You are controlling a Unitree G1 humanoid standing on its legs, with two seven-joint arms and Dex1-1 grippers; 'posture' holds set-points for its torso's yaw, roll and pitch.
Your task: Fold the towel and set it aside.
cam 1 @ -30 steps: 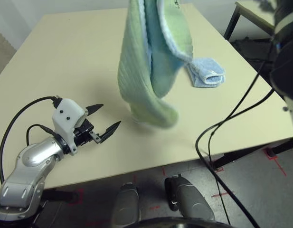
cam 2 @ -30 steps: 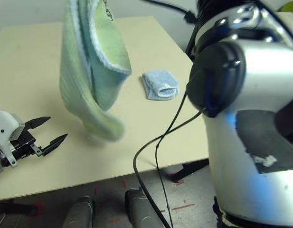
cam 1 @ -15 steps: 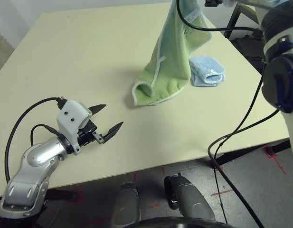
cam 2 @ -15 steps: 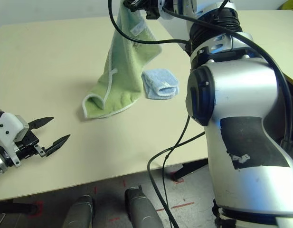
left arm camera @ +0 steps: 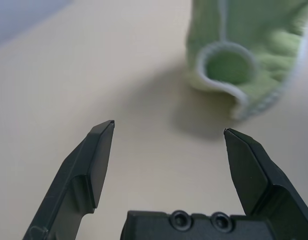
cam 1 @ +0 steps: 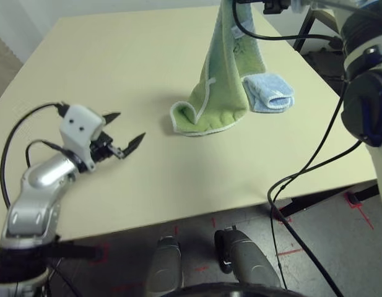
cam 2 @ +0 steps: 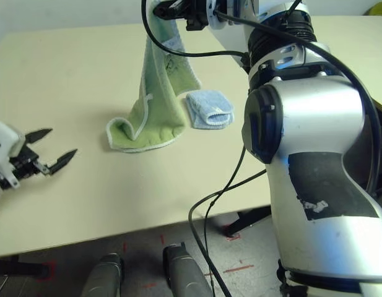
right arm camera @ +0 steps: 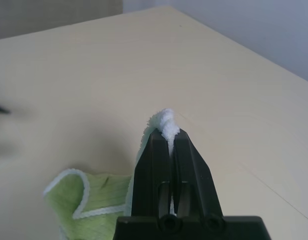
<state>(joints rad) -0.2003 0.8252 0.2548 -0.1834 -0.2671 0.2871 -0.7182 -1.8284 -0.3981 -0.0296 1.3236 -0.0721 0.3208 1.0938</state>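
towel (cam 1: 218, 93): light green, white-edged, hanging; lower end curled on table (cam 1: 116, 68)
right gripper (right arm camera: 168, 131): clamped on towel's top edge
left gripper (left arm camera: 168, 131): wide apart, empty
right eye view: dark mark, perhaps a logo

The right gripper (cam 2: 163, 8), high over the table (cam 2: 67, 74), pinches the top edge of the light green towel (cam 2: 155, 99). The towel hangs down with its lower end curled on the tabletop. Just beside it lies a small folded light blue cloth (cam 2: 210, 110). Well apart, the left gripper (cam 2: 53, 151) hovers with its fingers spread. A black cable (cam 2: 223, 185) loops past the table's edge.
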